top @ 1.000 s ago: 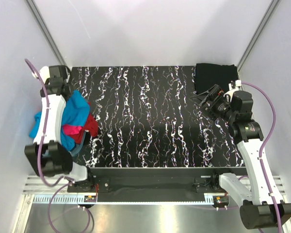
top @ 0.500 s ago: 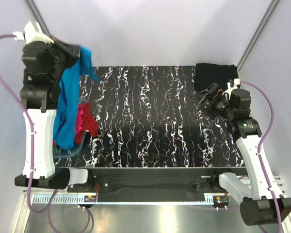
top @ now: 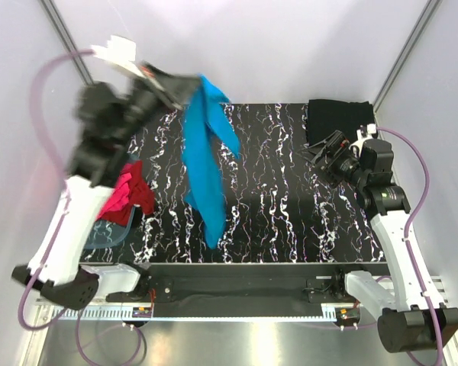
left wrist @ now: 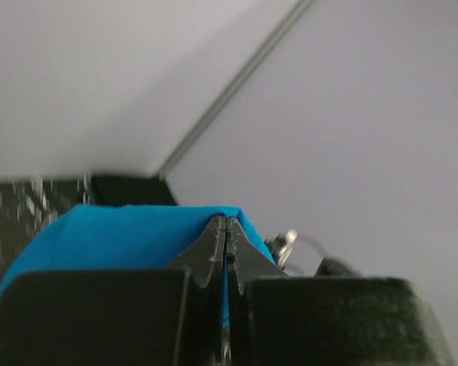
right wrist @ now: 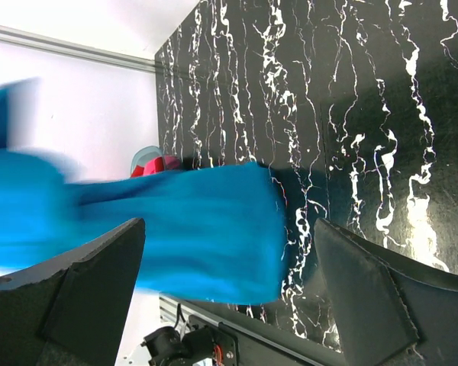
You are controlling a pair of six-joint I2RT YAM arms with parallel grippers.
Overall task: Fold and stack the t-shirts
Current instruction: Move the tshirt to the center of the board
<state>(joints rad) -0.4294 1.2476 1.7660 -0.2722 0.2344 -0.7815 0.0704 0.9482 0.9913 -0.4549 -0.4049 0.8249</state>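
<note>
My left gripper (top: 185,81) is raised high over the table's back left and is shut on the turquoise-blue t-shirt (top: 204,164), which hangs down in a long drape over the table's middle. In the left wrist view the blue cloth (left wrist: 130,236) is pinched between the closed fingers. The red and magenta-pink shirts (top: 126,194) lie in the tub at the left. A black t-shirt (top: 336,118) lies folded at the back right corner. My right gripper (top: 314,156) is open and empty beside it; its wrist view shows the blue shirt (right wrist: 175,229) up close.
The translucent pale-blue tub (top: 111,229) stands at the table's left edge. The black marbled table (top: 282,206) is walled in by white panels on three sides. The front rail runs along the near edge.
My left arm has swung up and to the right, pulling the blue shirt out of the tub and over the table's middle. The right arm has barely moved.
</note>
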